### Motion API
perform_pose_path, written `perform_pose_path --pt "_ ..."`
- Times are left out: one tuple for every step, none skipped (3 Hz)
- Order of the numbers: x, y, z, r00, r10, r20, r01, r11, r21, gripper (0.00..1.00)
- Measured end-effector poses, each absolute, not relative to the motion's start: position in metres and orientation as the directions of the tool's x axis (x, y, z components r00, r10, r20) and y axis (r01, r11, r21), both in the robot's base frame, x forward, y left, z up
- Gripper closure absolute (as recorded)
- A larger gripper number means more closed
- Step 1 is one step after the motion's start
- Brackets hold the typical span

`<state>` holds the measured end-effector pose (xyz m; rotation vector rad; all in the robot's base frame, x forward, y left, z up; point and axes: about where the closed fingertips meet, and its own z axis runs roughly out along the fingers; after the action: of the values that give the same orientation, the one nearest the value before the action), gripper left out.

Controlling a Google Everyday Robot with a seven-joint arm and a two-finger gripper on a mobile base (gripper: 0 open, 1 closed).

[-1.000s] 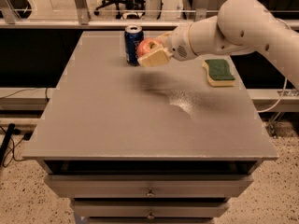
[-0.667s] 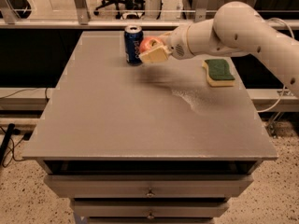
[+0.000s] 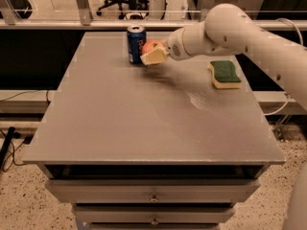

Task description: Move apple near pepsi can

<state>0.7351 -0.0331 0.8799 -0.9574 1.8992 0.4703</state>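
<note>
Since the earlier views, the claw (image 3: 152, 56) has carried the apple (image 3: 151, 46) a little further left and toward the far edge of the desk (image 3: 144, 128), so the fruit now sits just beside the pepsi can (image 3: 136, 43). You can see the claw closed around the apple, with one pale finger (image 3: 154, 58) crossing its lower front, so only the red and yellowish upper part shows. Whether the apple's underside touches the desk cannot be told. Whether it touches the can or stands a sliver apart cannot be told either.

The can stands upright near the desk's far edge, left of the apple, its silver top facing up. The white arm (image 3: 225, 30) reaches in from the right side, passing above the far right part of the desk. A green-and-yellow sponge (image 3: 224, 74) lies flat on the desk, to the right and well apart from the apple and the can. A faint pale smear marks the surface between the sponge and the desk's middle. Below the front edge you see two drawers (image 3: 153, 191), each with a small central knob.
</note>
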Motion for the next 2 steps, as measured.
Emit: perform_pose_path --pt "0.738 -0.031 0.866 -0.339 -0.425 -0.839 -0.763 0.646 -0.019 0.83" --pt "0.738 -0.028 0.855 -0.386 -0.423 -0.820 -0.759 0.650 0.021 0.59"
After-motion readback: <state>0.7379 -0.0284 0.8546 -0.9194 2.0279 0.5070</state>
